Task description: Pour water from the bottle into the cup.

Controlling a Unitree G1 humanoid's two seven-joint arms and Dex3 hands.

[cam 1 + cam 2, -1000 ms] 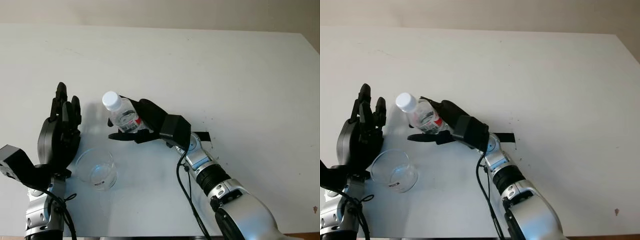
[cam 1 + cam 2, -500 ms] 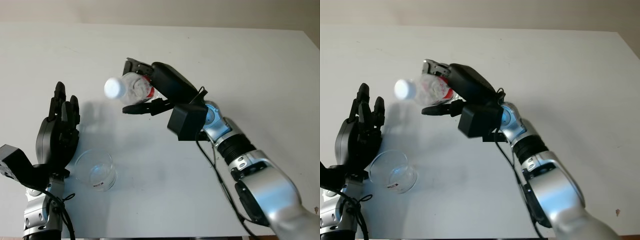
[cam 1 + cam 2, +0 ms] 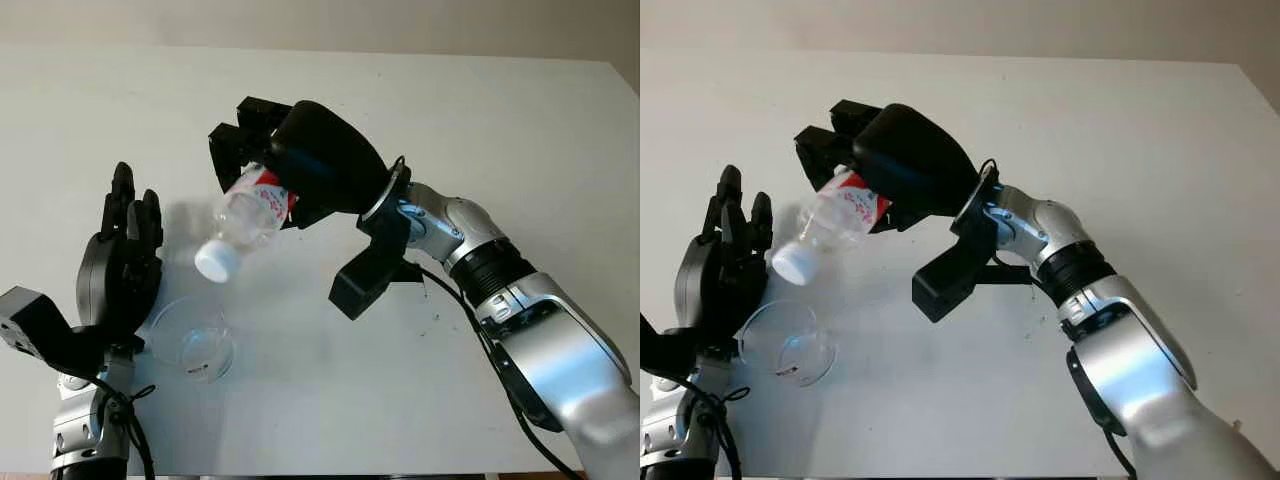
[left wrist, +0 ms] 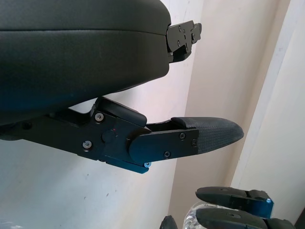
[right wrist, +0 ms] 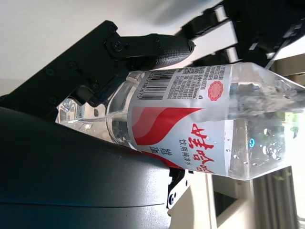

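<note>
A white table [image 3: 520, 120] takes up nearly the whole head-camera frame. The robot's right arm enters from the lower right and reaches toward the upper middle. Its black right hand [image 3: 300, 165] is clenched around a clear plastic bottle [image 3: 250, 210] with a red and white label. The bottle is held in the air, left of centre, tilted steeply with its neck pointing down and to the left. A white cap [image 3: 215, 261] is on the neck.

In the lower left stands the left hand [image 3: 122, 265], open and upright, holding nothing, just beside the cup. The cup [image 3: 192, 338] is a small clear tumbler sitting upright on the table at the lower left, below the bottle's cap and slightly left of it.

Judging from this, the main risk is that no water can pour while the cap remains on. If the cap comes off at this tilt, water could splash onto the table, since the neck does not look centred over the cup's narrow rim. The cup is light and unheld, so a knock from the bottle or the left hand could tip it. The smooth bottle could also slip in the fingers.
</note>
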